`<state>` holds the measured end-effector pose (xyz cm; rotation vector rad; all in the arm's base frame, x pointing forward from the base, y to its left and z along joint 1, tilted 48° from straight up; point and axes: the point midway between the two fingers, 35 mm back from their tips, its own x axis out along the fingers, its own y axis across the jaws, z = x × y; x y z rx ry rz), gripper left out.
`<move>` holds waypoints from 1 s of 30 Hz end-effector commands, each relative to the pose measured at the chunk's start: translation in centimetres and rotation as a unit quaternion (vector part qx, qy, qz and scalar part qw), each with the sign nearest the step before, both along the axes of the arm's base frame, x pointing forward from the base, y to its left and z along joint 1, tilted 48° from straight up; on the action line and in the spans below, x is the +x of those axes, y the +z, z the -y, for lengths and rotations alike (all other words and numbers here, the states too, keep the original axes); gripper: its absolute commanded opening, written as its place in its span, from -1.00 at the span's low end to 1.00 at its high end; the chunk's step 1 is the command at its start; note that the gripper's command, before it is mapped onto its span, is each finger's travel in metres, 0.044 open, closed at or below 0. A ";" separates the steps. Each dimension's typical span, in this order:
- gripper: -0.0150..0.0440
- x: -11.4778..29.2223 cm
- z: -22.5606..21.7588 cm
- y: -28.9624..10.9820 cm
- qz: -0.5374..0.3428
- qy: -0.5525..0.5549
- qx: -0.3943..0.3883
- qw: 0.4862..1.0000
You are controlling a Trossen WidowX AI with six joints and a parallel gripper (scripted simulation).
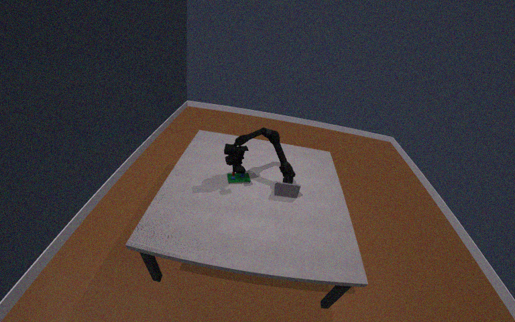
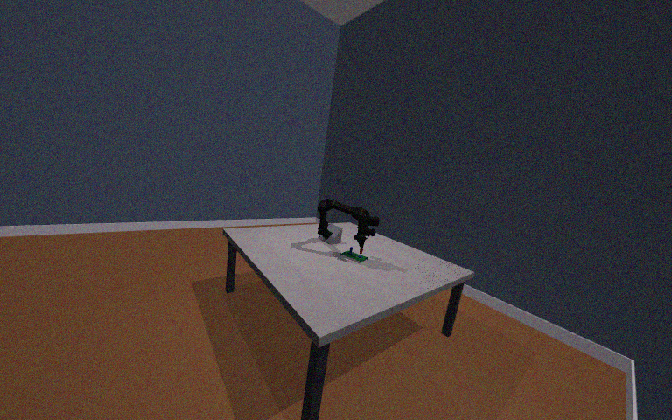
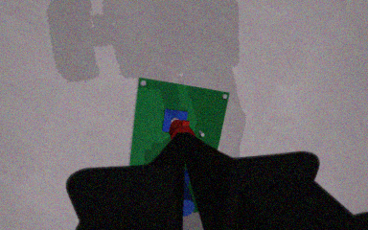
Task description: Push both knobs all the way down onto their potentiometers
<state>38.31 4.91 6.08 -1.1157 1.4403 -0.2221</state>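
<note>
Second potentiometer [image 3: 188, 207]: only a blue sliver shows between the black fingers at the wrist view's lower edge; its knob is partly hidden.
Red knob [image 3: 179, 128]: near half covered by the closed fingertips, so whether it sits against its blue potentiometer [image 3: 170, 117] cannot be told.
Circuit board [image 3: 149, 120]: the near edge and both near corners lie behind the gripper [image 3: 185, 140]; its legs cannot be seen.
Gripper body: cut off by the wrist view's bottom edge.
Board in top view [image 1: 239, 178]: too small to make out knobs.
Board in exterior view [image 2: 354, 255]: likewise too small.
Table [image 2: 277, 260]: front leg cropped by the exterior view's bottom edge.
</note>
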 end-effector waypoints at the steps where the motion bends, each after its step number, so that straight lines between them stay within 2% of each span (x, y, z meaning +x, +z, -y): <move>1: -0.49 0.2 1.5 -1.0 -0.002 -0.013 -0.001 1.000; 30: -0.49 0.3 2.3 -1.7 -0.002 -0.013 -0.001 1.000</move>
